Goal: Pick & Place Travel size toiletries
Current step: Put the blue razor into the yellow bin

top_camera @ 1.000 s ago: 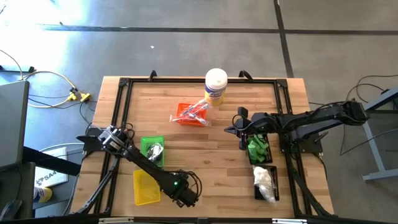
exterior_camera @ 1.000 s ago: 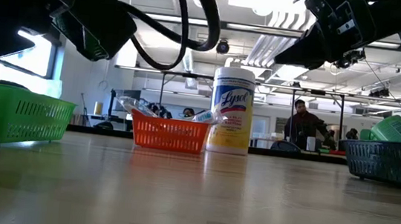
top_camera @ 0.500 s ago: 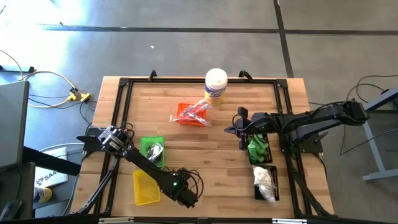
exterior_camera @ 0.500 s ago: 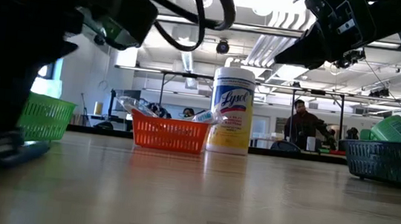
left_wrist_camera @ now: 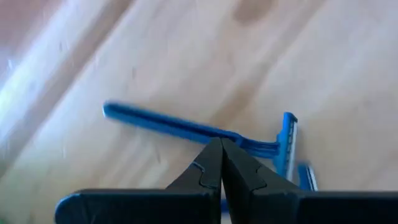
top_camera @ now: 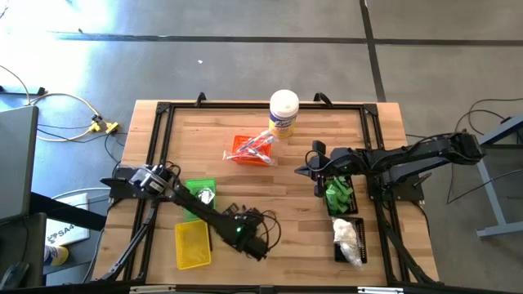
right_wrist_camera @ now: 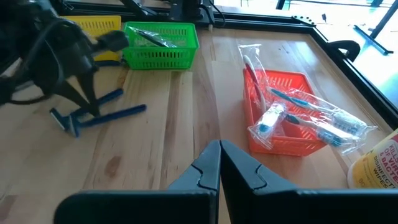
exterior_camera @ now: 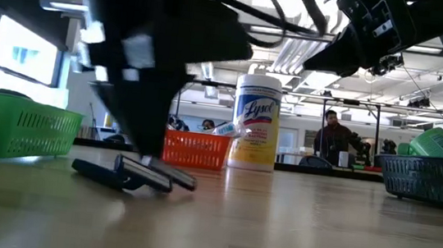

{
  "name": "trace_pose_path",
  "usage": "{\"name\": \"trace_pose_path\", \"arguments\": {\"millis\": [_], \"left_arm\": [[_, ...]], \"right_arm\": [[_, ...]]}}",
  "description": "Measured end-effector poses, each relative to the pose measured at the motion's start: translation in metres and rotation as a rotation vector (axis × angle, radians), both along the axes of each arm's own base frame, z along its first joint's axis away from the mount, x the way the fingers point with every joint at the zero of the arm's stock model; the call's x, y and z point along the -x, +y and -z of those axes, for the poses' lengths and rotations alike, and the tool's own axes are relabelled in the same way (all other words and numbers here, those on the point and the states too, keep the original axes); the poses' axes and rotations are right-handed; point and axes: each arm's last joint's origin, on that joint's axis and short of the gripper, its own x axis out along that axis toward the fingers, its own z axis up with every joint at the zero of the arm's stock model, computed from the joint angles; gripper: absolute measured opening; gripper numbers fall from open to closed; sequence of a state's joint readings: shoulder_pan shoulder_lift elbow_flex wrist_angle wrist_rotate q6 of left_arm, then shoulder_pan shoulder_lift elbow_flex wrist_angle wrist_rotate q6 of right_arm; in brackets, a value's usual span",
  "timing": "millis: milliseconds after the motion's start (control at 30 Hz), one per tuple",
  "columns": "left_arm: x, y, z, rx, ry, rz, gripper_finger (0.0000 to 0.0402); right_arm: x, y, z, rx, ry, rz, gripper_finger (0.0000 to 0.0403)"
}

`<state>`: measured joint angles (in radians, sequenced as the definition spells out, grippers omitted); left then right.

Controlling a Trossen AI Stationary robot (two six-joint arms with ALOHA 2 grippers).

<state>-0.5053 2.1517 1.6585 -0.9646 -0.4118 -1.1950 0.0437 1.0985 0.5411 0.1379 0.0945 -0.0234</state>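
Two blue razors [right_wrist_camera: 93, 113] show near the table's front edge; one shows full length in the left wrist view [left_wrist_camera: 186, 127]. My left gripper [top_camera: 255, 242] is shut and points steeply down. Its tips [left_wrist_camera: 221, 146] are at that razor's handle, near the head. My right gripper [top_camera: 315, 167] is shut and hovers right of centre, holding nothing. Wrapped toothbrushes fill the orange tray [top_camera: 249, 149]. Green bottles [top_camera: 337, 194] and white fluffy bags [top_camera: 347, 235] sit in black trays at the right. My left gripper's shut fingertips [left_wrist_camera: 211, 163] come from above at the razor's handle [left_wrist_camera: 245, 142], just short of its head. The fingers hide the spot, so I cannot tell whether they touch it.
A green tray [top_camera: 200, 196] and a yellow tray [top_camera: 192, 245] sit left of the razors. A white canister with a yellow label [top_camera: 283, 110] stands at the far edge. A black frame [top_camera: 155, 147] runs around the tabletop. People show in the room beyond [exterior_camera: 334, 140].
My left gripper has swung from the near edge toward the table's right and slightly toward the far edge, with its wrist turning and its fingers still shut. In the low view the razors now appear farther right than before.
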Motion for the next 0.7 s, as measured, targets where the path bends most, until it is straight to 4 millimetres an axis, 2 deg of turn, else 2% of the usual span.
{"name": "trace_pose_path", "arguments": {"millis": [167,333,533,700], "left_arm": [[-0.016,0.021,-0.001,-0.019,-0.033,0.032,0.0000],[-0.020,0.033,-0.002,-0.056,-0.005,0.067,0.0000],[-0.006,0.032,-0.030,-0.090,-0.015,0.083,0.0000],[0.006,0.022,-0.055,-0.148,-0.064,0.173,0.0000]], "right_arm": [[0.000,0.001,0.001,-0.013,0.008,-0.030,0.0003],[0.001,0.001,0.002,-0.017,0.028,-0.040,0.0003],[0.002,0.001,0.004,-0.018,0.051,-0.042,0.0003],[0.002,0.001,0.005,-0.018,0.053,-0.042,0.0003]]}}
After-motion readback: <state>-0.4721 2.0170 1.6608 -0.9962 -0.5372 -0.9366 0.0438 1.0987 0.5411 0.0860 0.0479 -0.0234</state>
